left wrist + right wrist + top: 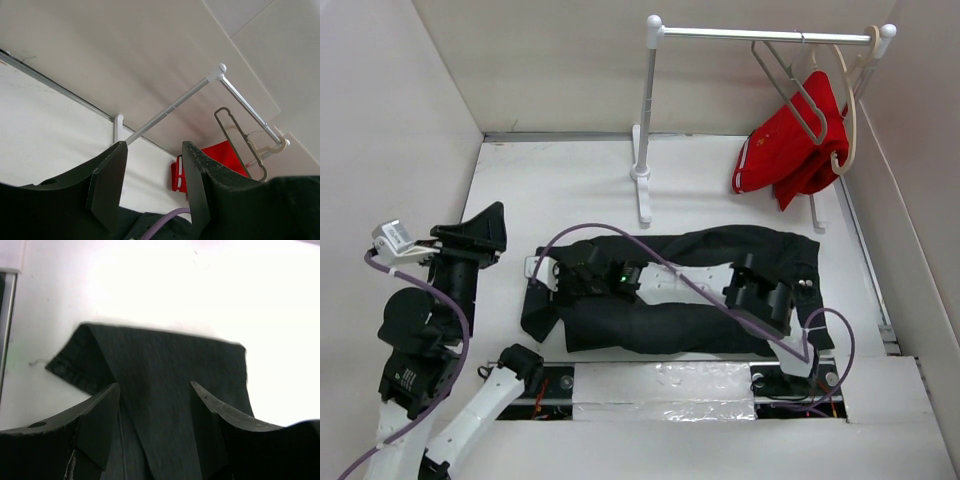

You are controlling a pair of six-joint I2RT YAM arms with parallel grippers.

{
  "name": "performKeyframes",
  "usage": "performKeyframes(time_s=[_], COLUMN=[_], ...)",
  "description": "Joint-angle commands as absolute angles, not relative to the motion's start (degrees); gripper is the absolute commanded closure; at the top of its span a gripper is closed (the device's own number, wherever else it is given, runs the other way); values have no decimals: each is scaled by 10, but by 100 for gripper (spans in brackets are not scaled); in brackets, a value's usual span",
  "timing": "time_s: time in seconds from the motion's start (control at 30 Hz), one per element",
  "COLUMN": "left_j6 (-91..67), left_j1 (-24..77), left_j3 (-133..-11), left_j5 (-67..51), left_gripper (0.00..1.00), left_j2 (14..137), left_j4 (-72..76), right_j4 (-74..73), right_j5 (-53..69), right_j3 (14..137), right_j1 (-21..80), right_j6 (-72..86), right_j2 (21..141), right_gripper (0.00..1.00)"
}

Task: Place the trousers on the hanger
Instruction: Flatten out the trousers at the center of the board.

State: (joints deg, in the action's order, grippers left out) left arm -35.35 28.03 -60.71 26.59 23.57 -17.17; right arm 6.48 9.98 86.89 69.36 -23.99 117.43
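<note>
The black trousers point(700, 325) lie flat across the table, legs running left to right, silver waist buttons at the right end. In the right wrist view a folded leg end point(165, 375) lies under my right gripper point(155, 385), which is open just above the cloth. From above, the right gripper point(542, 278) is over the trousers' left end. The grey metal hanger point(790, 85) hangs on the rack rod at the back right and also shows in the left wrist view point(240, 137). My left gripper point(500, 228) is open and empty, left of the trousers, its jaws point(152, 145) apart.
A white clothes rack point(645, 110) stands at the back. A red garment point(785, 150) hangs on a cream hanger point(848, 110) next to the grey one. Walls enclose the table on the left, back and right. A purple cable point(650, 255) arcs over the trousers.
</note>
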Motion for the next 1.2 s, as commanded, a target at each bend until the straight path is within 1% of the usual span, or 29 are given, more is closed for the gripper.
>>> performKeyframes(time_s=[0.0,0.07,0.17,0.43,0.5,0.53,0.6,0.63,0.67,0.73,0.77,0.8,0.93,1.0,1.1,1.17], left_j6=[-320,-317,-318,-316,-317,-318,-320,-320,-320,-327,-330,-330,-332,-332,-332,-332], left_j1=[282,282,282,282,282,282,282,282,282,282,282,282,282,282,282,282], left_j3=[-591,-588,-581,-557,-551,-548,-541,-541,-540,-524,-519,-511,-496,-491,-489,-477], left_j5=[276,278,273,267,266,265,260,260,261,263,260,260,269,268,268,258], left_gripper=[54,54,53,53,53,53,53,53,53,53,53,53,53,53,53,53], left_j2=[222,218,213,203,203,200,199,200,200,198,196,197,202,207,214,218], left_j4=[-172,-183,-189,-185,-184,-179,-173,-177,-178,-176,-174,-173,-181,-178,-172,-150], right_j4=[55,51,22,8,4,9,45,61,76,111,120,147,187,194,166,143], right_j5=[115,108,104,58,18,-22,-48,-52,-49,-38,-31,-35,-31,-24,-7,-5], right_j3=[934,954,983,1008,1016,1018,1006,999,988,981,971,962,907,862,836,832], right_j1=[714,720,720,725,725,725,725,725,725,720,720,720,720,720,714,701], right_j6=[-259,-260,-267,-276,-274,-267,-252,-235,-222,-189,-184,-177,-164,-168,-173,-168], right_j2=[1208,1235,1268,1292,1301,1301,1291,1288,1285,1274,1268,1260,1182,1110,1032,1013], right_gripper=[37,41,42,41,41,42,54,61,76,89,97,100,100,100,100,100])
